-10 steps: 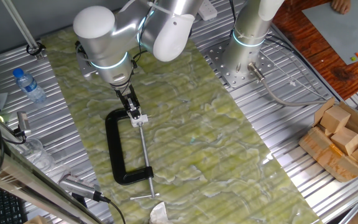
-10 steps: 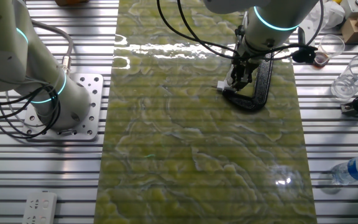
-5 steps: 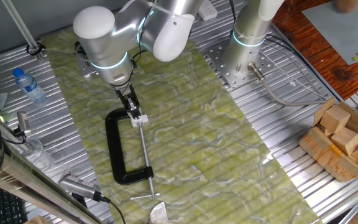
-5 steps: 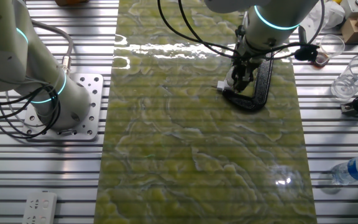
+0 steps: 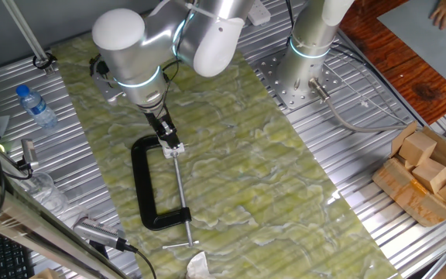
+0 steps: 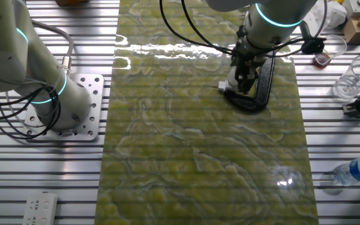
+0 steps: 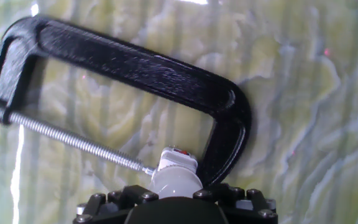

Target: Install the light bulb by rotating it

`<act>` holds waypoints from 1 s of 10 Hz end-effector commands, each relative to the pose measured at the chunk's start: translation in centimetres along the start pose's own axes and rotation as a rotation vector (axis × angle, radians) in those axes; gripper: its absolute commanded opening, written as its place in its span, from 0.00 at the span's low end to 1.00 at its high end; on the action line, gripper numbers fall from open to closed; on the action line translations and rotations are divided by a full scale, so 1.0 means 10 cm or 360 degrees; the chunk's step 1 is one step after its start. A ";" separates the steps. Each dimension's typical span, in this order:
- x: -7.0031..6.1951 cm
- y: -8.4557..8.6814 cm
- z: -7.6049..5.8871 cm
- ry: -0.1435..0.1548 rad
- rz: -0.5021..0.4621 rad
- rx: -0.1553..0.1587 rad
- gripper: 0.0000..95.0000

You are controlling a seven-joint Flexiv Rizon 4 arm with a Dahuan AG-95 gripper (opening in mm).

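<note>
Hand view shows the light bulb (image 7: 176,182), likely light, smooth and fragile, best held gently around its middle; whether the end effector (image 7: 176,202) grips it, I cannot tell.

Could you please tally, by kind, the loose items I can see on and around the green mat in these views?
Light bulbs: 1, the light bulb at the gripper
C-clamps: 1, the black C-clamp
Sockets: 1, the white socket fitting
Bottles: 1, the clear bottle
Wooden blocks: about 4, in the box
Power strips: 1, the white strip
Total: about 9
</note>
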State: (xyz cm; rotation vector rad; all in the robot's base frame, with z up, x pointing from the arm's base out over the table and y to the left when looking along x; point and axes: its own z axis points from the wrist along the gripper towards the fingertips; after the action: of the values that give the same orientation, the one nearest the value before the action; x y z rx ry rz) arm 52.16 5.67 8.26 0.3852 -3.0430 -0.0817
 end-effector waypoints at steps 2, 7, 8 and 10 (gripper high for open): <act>-0.01 0.01 -0.08 -0.0019 -0.0809 0.0059 0.80; 0.00 0.00 -0.07 -0.0047 -0.1418 0.0048 0.80; 0.00 0.00 -0.07 -0.0052 -0.1516 0.0044 0.80; 0.00 0.00 -0.07 -0.0062 -0.1578 0.0055 0.80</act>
State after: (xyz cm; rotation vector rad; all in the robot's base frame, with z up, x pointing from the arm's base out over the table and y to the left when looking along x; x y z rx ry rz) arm 52.20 5.63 8.88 1.6463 -2.6629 -0.0825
